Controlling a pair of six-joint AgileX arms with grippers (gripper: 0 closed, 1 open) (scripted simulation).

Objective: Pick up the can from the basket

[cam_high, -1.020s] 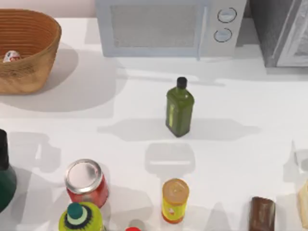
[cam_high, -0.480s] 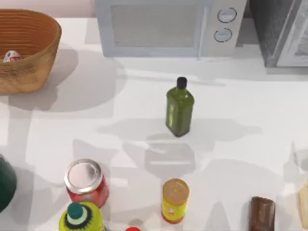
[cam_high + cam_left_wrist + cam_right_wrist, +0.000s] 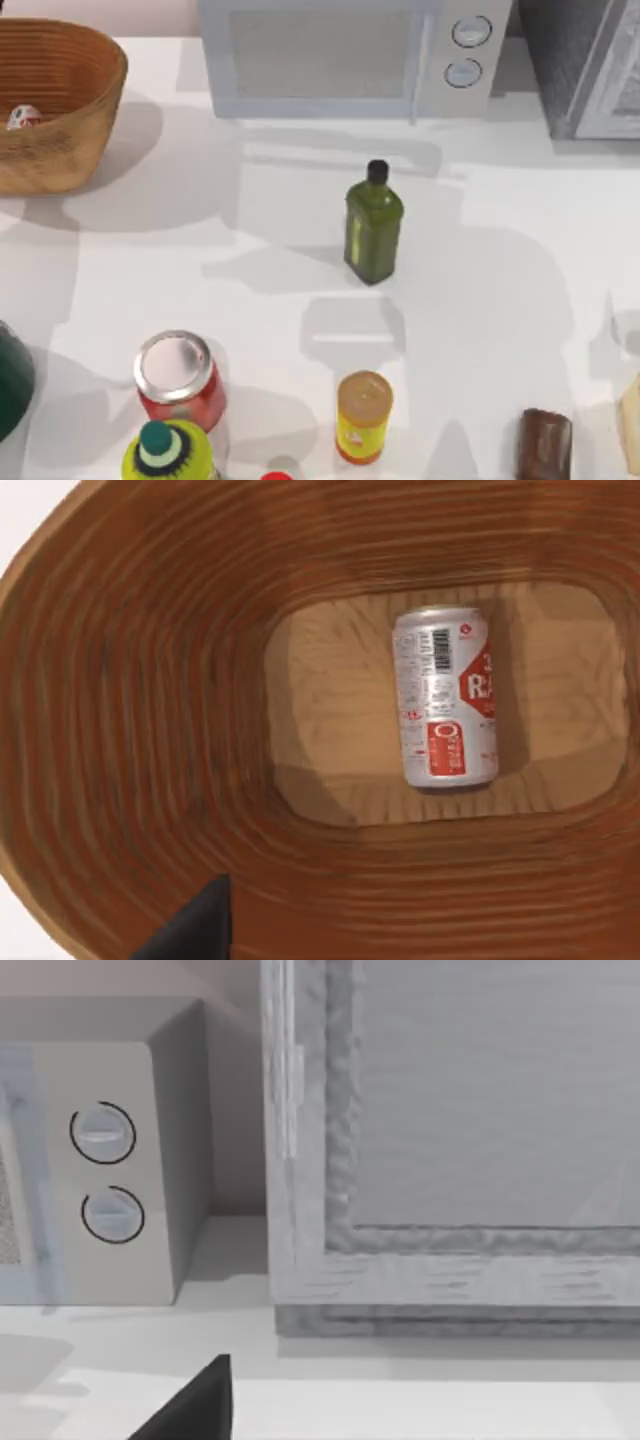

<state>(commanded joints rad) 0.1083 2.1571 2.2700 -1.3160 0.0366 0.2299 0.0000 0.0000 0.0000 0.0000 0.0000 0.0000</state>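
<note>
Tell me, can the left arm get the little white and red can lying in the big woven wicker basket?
Probably yes. In the left wrist view the little white and red can lies on its side on the big woven wicker basket's floor, with nothing over it, so the way down looks free.

a green bottle [image 3: 373, 225] stands before the microwave [image 3: 350, 55], near a red can [image 3: 180, 380].

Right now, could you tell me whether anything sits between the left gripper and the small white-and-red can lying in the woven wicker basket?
Nothing visible does. In the left wrist view the small white-and-red can lies on its side, alone on the floor of the woven wicker basket, with open space above it. The ribbed walls ring it without covering it.
</note>
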